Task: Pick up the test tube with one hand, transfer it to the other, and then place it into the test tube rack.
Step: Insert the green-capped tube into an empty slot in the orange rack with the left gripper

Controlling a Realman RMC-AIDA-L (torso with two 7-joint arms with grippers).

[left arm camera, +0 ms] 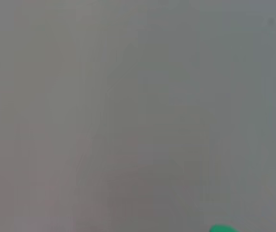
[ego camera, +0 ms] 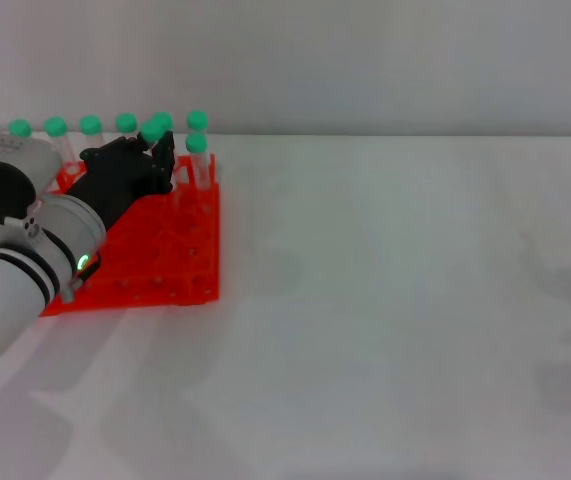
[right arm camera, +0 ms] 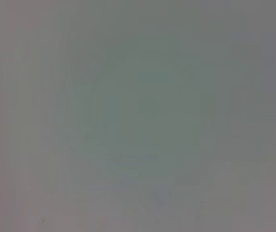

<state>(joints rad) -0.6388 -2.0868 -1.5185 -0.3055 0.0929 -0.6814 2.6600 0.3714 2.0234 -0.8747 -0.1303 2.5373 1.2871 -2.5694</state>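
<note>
The orange-red test tube rack (ego camera: 180, 250) stands at the table's far left. My left gripper (ego camera: 153, 152), black on a silver cuff with a green light, hovers over the rack's back right part. A green cap (ego camera: 152, 130) of the test tube pokes out just above its fingers, which look closed around the tube; the tube's body is hidden by them. A sliver of green cap (left arm camera: 222, 228) shows at the edge of the left wrist view. The right gripper is out of view; the right wrist view shows only blank grey.
Several other green-capped tubes stand along the rack's back row (ego camera: 90, 125), and two at its right back corner (ego camera: 196, 143). The white table (ego camera: 395, 300) stretches to the right of the rack. A grey wall is behind.
</note>
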